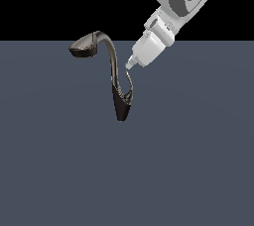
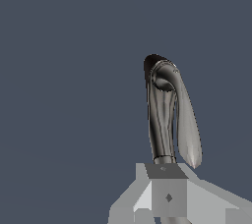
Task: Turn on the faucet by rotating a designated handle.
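Although the fingertips sit close to the lever, the pictures do not show whether the gripper (image 1: 130, 64) is spread or clenched; that cannot be told. In the exterior view it hangs just right of frame centre, in the upper half, tilted down toward the left. Its tip lies just above the handle (image 1: 130, 87), touching it or nearly so; actual contact cannot be confirmed.

The handle is the thin curved lever rising from the tapered base on the exterior view's right side of the faucet (image 1: 115, 79). The faucet stands near the middle of the frame on the flat grey floor (image 1: 59, 170). Its gooseneck arcs up and to the left, ending in 1 flat oval spout head in the upper left-centre.

In the wrist view, the grey gripper body (image 2: 167, 193) fills the lower right, and the faucet (image 2: 161, 115) extends away from it with a pale, tapered blade (image 2: 188, 129) alongside.

Step in hand, as judged: final approach to the handle. The next move calls for firm contact on the lever, then a sweep around the base axis, without slipping off the pointed tip.

Behind the floor lies only black background.
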Controlling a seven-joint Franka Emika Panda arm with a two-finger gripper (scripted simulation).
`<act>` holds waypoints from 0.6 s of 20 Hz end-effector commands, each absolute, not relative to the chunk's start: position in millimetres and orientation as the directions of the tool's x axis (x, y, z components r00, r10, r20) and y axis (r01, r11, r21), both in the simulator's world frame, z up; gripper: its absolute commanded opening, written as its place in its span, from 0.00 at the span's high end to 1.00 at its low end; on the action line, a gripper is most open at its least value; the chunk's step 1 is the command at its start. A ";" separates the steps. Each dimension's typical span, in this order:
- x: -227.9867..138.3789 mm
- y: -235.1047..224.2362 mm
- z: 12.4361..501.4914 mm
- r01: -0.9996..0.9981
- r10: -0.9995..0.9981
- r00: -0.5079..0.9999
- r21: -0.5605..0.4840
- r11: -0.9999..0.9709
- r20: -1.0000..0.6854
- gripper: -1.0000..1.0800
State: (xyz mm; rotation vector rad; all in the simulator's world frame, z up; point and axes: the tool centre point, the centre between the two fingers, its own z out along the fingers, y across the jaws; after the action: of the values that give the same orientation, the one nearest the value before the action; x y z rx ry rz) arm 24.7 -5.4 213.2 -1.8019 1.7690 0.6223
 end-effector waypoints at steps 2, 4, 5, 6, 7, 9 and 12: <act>34.6 -11.3 197.0 -0.996 -0.731 -0.038 -0.031 0.081 -0.682 1.00; 38.2 -13.8 190.1 -0.994 -0.720 -0.067 -0.021 0.112 -0.691 1.00; 39.7 -14.8 187.3 -0.992 -0.715 -0.079 -0.016 0.125 -0.695 1.00; 40.9 -15.6 184.8 -0.991 -0.711 -0.089 -0.012 0.136 -0.698 1.00; 41.9 -16.3 182.7 -0.989 -0.707 -0.097 -0.009 0.145 -0.700 1.00; 43.4 -17.4 179.7 -0.987 -0.702 -0.109 -0.004 0.158 -0.704 1.00; 44.2 -17.9 178.0 -0.986 -0.699 -0.116 -0.002 0.166 -0.706 1.00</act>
State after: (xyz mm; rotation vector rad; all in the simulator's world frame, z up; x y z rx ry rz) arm 43.4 -17.8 178.7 -1.5980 1.8774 0.6556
